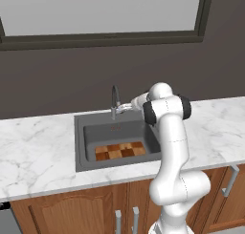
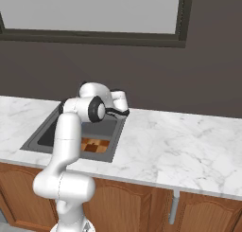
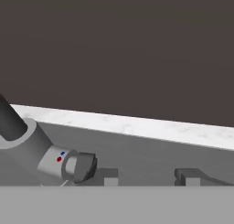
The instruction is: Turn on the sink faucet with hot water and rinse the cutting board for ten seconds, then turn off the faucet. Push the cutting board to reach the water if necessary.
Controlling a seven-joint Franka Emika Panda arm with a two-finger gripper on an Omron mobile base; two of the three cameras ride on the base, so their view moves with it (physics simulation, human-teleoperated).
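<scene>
The dark grey sink (image 1: 79, 142) is set into the white marble counter. The checkered wooden cutting board (image 1: 120, 151) lies flat at the front of the basin, also visible past my arm (image 2: 94, 145). The arched faucet (image 1: 115, 100) stands at the sink's back rim, and no water runs from it. My gripper (image 1: 124, 106) is right beside the faucet's base, on its right. In the hand view the faucet (image 3: 25, 141) slants at the left, and its side lever (image 3: 80, 167) with red and blue dots sits just left of my left fingertip (image 3: 109, 176). The gripper (image 3: 148, 177) is open, nothing between its fingers.
Marble counter (image 1: 33, 152) runs on both sides of the sink, wider on the right (image 2: 179, 141). A dark wall with a window (image 1: 100, 13) rises close behind the faucet. Wooden cabinet doors (image 1: 76, 214) are below.
</scene>
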